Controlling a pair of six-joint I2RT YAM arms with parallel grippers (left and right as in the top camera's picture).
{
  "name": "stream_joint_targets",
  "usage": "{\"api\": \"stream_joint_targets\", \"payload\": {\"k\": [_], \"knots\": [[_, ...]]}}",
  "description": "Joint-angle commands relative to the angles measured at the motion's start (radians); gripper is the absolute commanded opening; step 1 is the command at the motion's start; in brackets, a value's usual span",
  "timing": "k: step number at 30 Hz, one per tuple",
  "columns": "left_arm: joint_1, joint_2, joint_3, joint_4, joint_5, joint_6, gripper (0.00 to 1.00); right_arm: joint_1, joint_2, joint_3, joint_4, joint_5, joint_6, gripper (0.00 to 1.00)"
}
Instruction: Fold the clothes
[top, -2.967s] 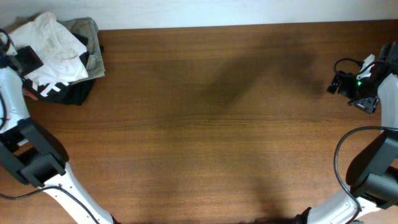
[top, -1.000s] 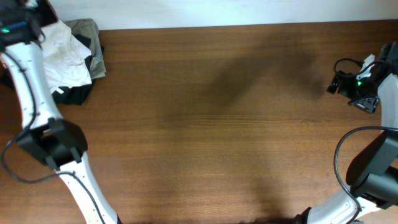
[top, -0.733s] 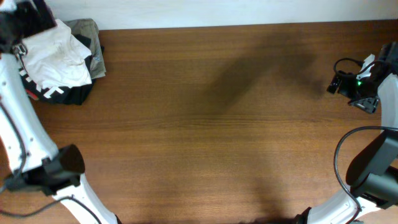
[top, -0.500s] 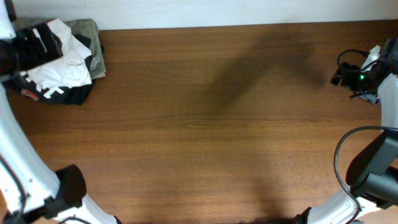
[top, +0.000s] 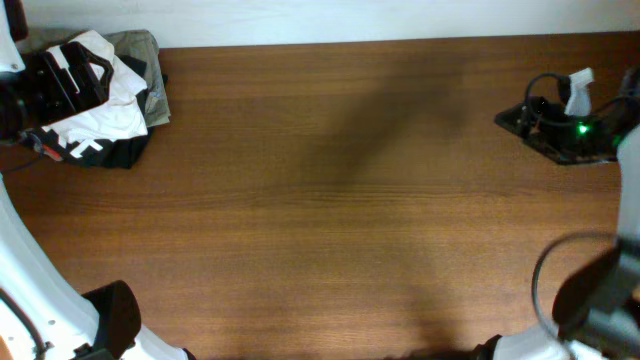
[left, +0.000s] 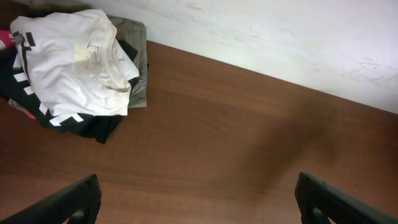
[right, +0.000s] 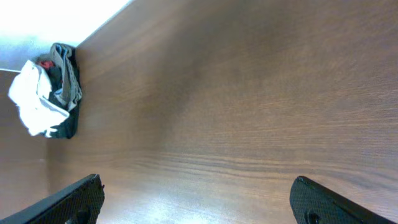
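A pile of clothes (top: 115, 95) lies at the table's far left corner: a white shirt (left: 74, 65) on top, black and olive garments under it. It also shows small in the right wrist view (right: 46, 102). My left gripper (top: 65, 80) hovers over the pile's left part, open and empty, its fingers wide apart (left: 199, 202). My right gripper (top: 530, 115) is at the far right, high above bare wood, open and empty (right: 199, 199).
The brown wooden table (top: 340, 200) runs wall to wall. A white wall (left: 280, 43) borders the far edge. Both arms' bases stand at the near edge, well in from the corners.
The left arm has swung up and over the pile, its gripper now above the pile's left part. The right gripper has moved left, toward the table's middle.
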Motion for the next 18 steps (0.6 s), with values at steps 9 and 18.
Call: {"api": "stream_joint_targets", "payload": {"k": [9,18], "knots": [[0.004,-0.019,0.001,-0.001,0.023,0.005,0.99,0.005,-0.763,0.014,-0.248,0.311,-0.043,0.99],[0.004,-0.019,0.001,-0.001,0.023,0.005,0.99,0.005,-0.939,0.014,-0.291,0.311,-0.043,0.99]]}}
